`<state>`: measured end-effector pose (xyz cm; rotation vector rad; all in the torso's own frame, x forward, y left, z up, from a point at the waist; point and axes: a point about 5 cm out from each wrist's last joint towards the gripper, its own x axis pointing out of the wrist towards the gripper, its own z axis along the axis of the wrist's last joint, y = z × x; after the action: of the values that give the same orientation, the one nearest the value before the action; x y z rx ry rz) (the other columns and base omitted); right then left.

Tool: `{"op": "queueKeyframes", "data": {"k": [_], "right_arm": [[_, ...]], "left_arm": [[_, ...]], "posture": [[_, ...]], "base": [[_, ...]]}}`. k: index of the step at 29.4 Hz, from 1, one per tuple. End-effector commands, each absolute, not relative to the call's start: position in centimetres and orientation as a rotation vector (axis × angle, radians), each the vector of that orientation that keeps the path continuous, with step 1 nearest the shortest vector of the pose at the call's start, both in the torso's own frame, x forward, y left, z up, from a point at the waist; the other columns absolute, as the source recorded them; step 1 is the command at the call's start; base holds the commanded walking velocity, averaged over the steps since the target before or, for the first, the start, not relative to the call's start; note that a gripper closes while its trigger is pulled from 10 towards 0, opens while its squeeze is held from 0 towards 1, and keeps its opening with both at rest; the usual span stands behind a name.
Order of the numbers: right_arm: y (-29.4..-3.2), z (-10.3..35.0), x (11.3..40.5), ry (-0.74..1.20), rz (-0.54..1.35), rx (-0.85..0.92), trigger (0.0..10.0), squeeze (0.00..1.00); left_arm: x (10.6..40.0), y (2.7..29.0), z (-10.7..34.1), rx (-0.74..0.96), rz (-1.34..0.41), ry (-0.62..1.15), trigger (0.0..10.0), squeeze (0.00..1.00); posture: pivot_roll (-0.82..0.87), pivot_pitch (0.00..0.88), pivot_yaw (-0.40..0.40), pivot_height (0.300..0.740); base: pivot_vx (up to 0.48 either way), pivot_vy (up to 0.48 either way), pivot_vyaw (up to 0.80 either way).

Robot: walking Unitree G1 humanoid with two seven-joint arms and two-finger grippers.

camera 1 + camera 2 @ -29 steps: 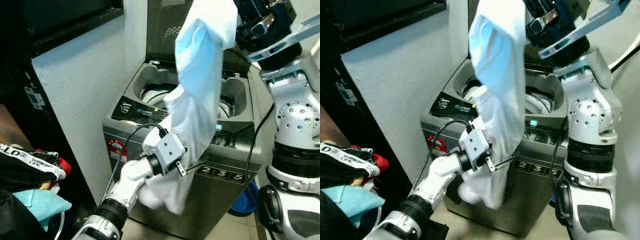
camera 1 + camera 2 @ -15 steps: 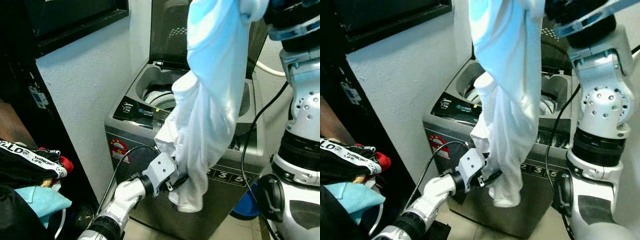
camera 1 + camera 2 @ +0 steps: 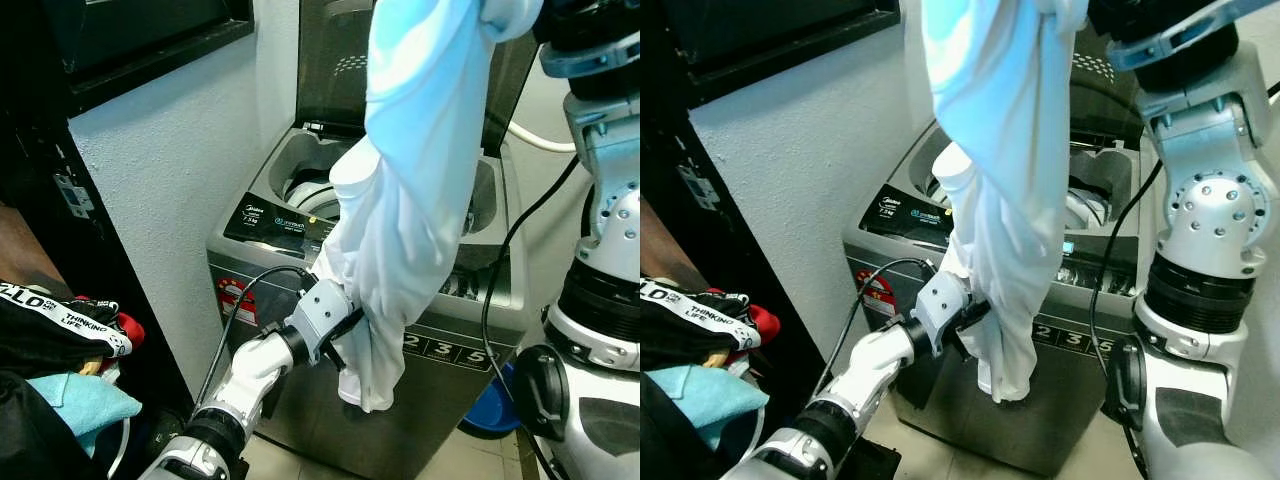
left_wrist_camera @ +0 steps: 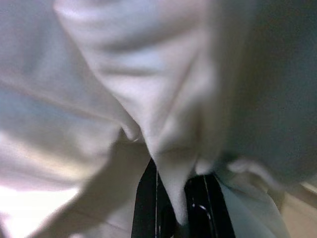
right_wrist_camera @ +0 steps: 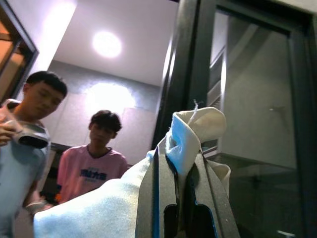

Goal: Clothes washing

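Okay, head views: a white-and-pale-blue garment hangs over the open top-load washing machine, stretched from 12 o'clock down to about 6. Right end effector at the top edge, mostly cut off. Left end effector at 7 o'clock pinches the garment's lower part in front of the control panel; lid up. Pile of clothes at 9 o'clock.

Left wrist view: black fingers closed narrow on a white fold of the garment.

Right wrist view: right end effector fingers clamped tight on a bunched corner of the garment; two people stand behind, one holding a controller.
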<state>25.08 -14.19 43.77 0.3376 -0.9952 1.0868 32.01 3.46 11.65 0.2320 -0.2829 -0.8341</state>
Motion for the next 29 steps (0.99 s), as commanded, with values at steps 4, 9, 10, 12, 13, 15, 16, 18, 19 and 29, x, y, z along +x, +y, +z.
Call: {"op": "queueKeyframes", "data": {"k": [4,9,10,12,13,15,16,18,19,29], "right_arm": [[-13.4,42.6,25.0,-0.943,1.09,0.322,0.0,0.0],[-12.9,39.3,28.1,-0.746,0.897,0.222,0.0,0.0],[-12.9,39.3,28.1,-0.746,0.897,0.222,0.0,0.0],[-12.9,38.2,29.1,-0.686,0.837,0.213,0.0,0.0],[-12.9,37.0,30.2,-0.624,0.757,0.205,0.0,0.0],[-13.3,35.5,31.9,-0.545,0.625,0.177,0.0,0.0],[-13.3,35.5,31.9,-0.545,0.625,0.177,0.0,0.0],[-13.4,35.1,32.3,-0.525,0.583,0.16,0.0,0.0],[-13.6,34.5,33.0,-0.483,0.52,0.15,0.0,0.0],[-9.0,29.9,33.3,-0.302,0.567,0.155,0.0,0.0]], "left_arm": [[33.5,4.4,14.7,0.14,-0.727,-0.386,0.0,0.0],[35.3,6.6,23.0,0.013,-0.554,-0.652,0.0,0.0],[35.3,6.6,23.0,0.013,-0.554,-0.652,0.0,0.0],[35.3,7.1,25.5,-0.019,-0.527,-0.734,0.0,0.0],[35.0,7.5,28.1,-0.034,-0.523,-0.825,0.0,0.0],[34.1,7.8,31.2,-0.051,-0.543,-0.933,0.0,0.0],[34.1,7.8,31.2,-0.051,-0.543,-0.933,0.0,0.0],[33.8,7.7,31.9,-0.057,-0.555,-0.955,0.0,0.0],[33.5,7.5,32.2,-0.07,-0.582,-0.963,0.0,0.0],[33.5,6.2,29.3,-0.069,-0.616,-0.794,10.0,0.0]], "posture": [[0.04,0.0,-0.024,0.74],[0.04,0.0,-0.02,0.74],[0.04,0.0,-0.02,0.74],[0.04,0.0,-0.019,0.74],[0.04,0.0,-0.013,0.74],[0.04,0.0,-0.009,0.74],[0.04,0.0,-0.009,0.74],[0.04,0.0,-0.009,0.74],[0.04,0.0,-0.009,0.74],[0.06,0.0,-0.013,0.74]], "base": [[0.0,0.0,0.0],[0.0,0.0,0.0],[0.0,0.0,0.0],[0.0,0.0,0.0],[0.0,0.0,0.0],[0.0,0.0,0.0],[0.0,0.0,0.0],[0.0,0.0,0.0],[0.0,0.0,0.0],[0.0,0.0,0.0]]}}
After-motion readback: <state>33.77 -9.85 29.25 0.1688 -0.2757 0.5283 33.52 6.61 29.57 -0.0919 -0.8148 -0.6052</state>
